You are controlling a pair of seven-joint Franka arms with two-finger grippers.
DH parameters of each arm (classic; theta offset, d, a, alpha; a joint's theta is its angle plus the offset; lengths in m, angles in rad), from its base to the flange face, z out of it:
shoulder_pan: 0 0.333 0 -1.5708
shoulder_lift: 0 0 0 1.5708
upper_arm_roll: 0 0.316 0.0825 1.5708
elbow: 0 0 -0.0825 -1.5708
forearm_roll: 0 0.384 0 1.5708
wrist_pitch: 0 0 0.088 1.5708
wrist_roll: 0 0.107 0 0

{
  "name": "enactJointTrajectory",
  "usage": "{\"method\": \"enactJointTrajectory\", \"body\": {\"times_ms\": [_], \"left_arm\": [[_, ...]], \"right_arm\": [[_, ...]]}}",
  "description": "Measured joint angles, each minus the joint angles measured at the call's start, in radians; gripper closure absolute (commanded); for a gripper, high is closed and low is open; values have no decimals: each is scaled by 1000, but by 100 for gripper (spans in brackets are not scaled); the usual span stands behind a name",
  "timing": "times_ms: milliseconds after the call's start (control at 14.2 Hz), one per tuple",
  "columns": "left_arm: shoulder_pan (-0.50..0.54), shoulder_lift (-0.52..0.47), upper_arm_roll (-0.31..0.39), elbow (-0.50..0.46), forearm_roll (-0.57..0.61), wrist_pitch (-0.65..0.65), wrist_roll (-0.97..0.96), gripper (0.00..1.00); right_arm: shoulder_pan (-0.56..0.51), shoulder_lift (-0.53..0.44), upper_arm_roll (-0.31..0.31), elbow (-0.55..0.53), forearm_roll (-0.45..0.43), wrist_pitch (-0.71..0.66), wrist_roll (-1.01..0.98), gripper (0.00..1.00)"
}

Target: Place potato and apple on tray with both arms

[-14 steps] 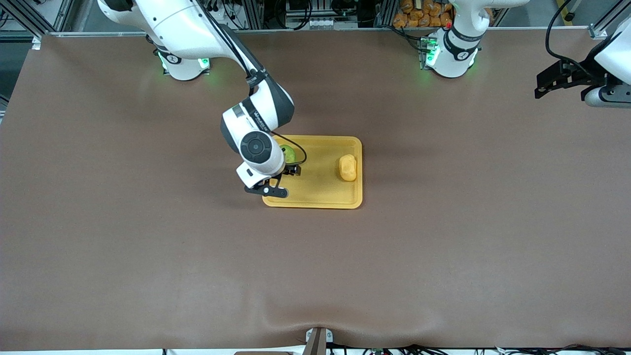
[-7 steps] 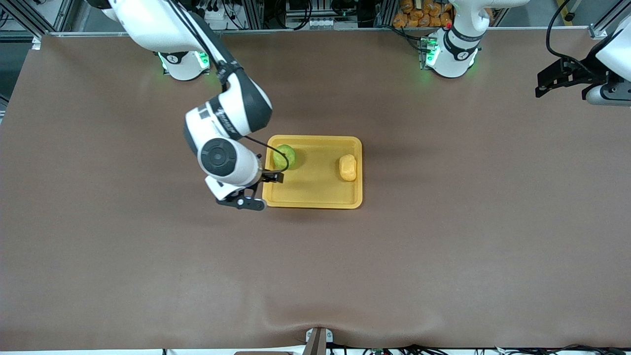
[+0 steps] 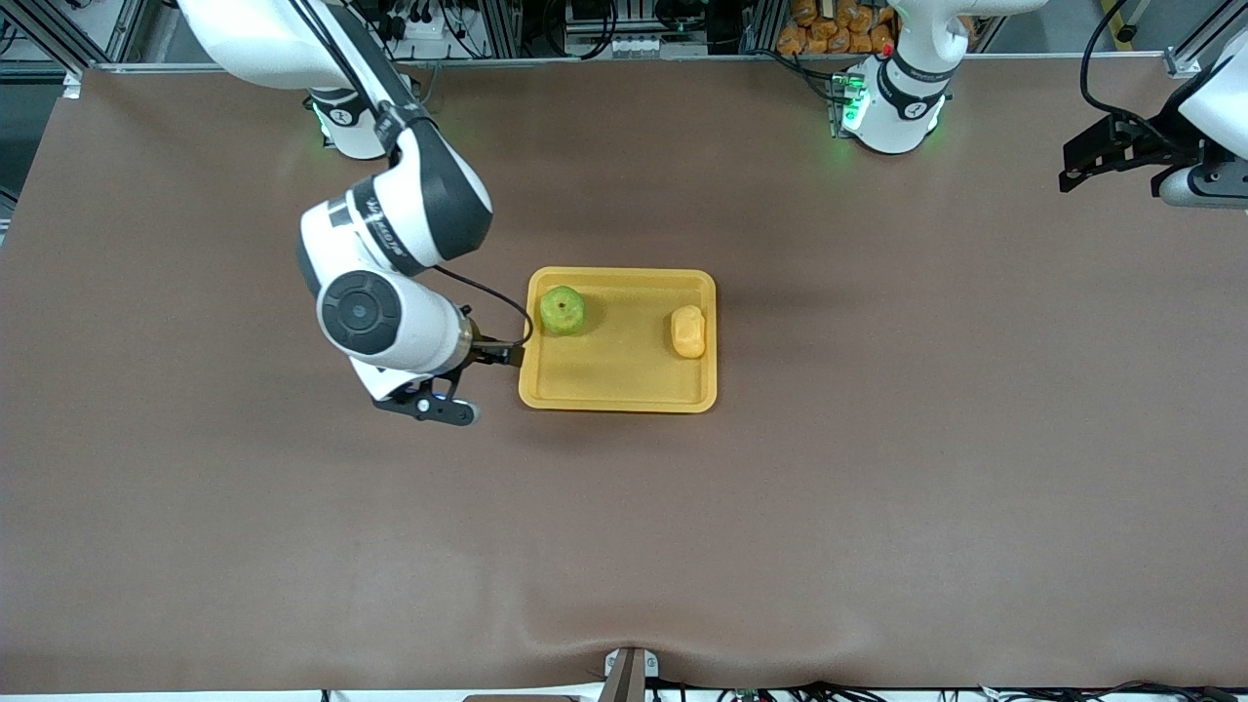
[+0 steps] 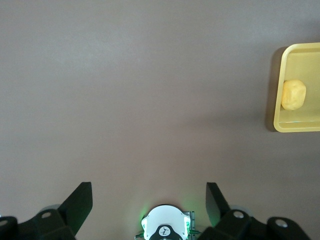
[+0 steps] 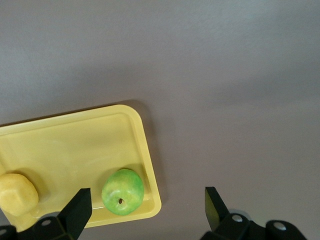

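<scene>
The desk (image 3: 624, 546) is bare brown along the edge nearest the front camera. Farther in, near the middle, lies the tray (image 3: 624, 390), and both of the task's things rest in it. The potato (image 3: 688, 331) sits by the tray's edge toward the left arm's end of the desk. The apple (image 3: 563, 310) sits in the tray's corner toward the right arm's end, a little farther from the front camera than the potato, stem dimple up. The two are well apart, and neither is touched by anything.

The right pincer (image 3: 466, 382) hangs over bare desk just beside the tray's edge toward the right arm's end; its fingers (image 5: 76, 214) are spread wide and empty, with the apple showing below in the right wrist view. The left pincer (image 3: 1107, 156) is up over the desk's corner at the left arm's end, near the robots' edge, released and holding nothing; that arm waits.

By my reading the placing is done: both things are on the tray and both pincers have let go. All that seems left is for the right arm to clear off to a resting pose.
</scene>
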Motion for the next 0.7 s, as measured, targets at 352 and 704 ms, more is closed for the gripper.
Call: {"method": "enactJointTrajectory", "body": {"times_ms": [352, 704], "left_arm": [[0, -4, 0, 0, 0, 0, 0, 0], [0, -6, 0, 0, 0, -1, 0, 0]], "right_arm": [[-30, -35, -2, 37, -76, -22, -5, 0], [-96, -66, -4, 63, -90, -28, -109, 0]]}}
